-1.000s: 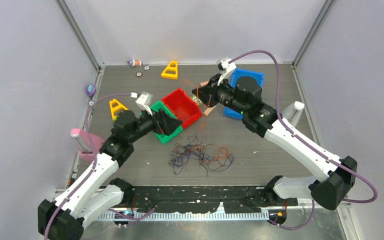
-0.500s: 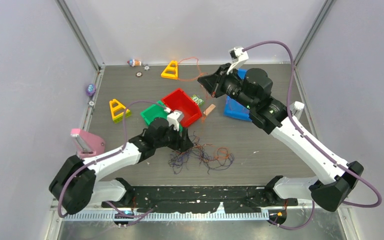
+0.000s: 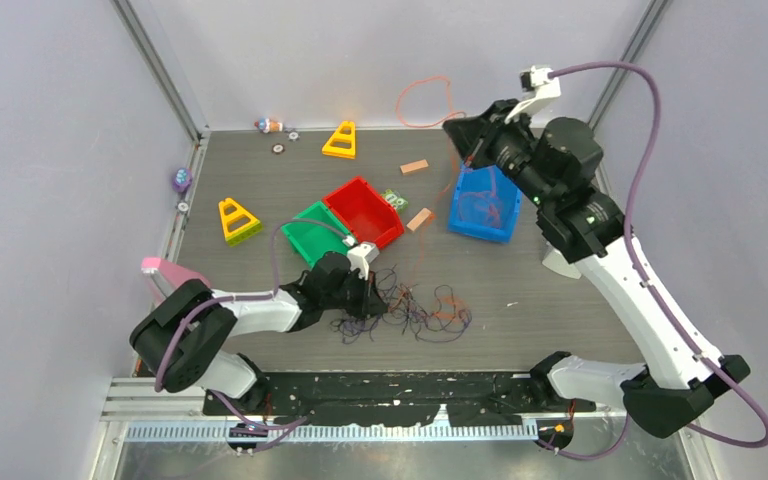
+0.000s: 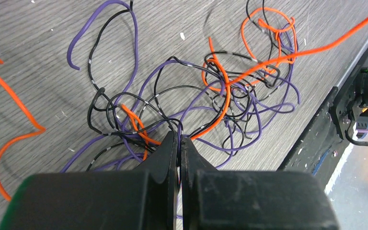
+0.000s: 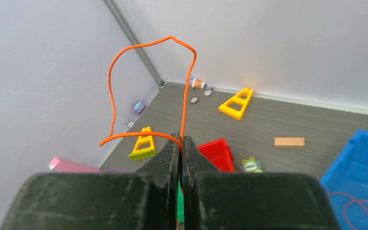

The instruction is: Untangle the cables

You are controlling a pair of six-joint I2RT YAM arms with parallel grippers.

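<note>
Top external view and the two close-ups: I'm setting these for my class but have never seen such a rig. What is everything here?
Two robot arms are bolted to a table, filmed from above. The other pictures come from a camera on each wrist, looking past its jaws. The left arm has its jaws closed in the cable tangle, apparently pinching strands. The right arm, raised high, grips one orange cable. A red bin, green bin and blue bin sit beyond.
</note>
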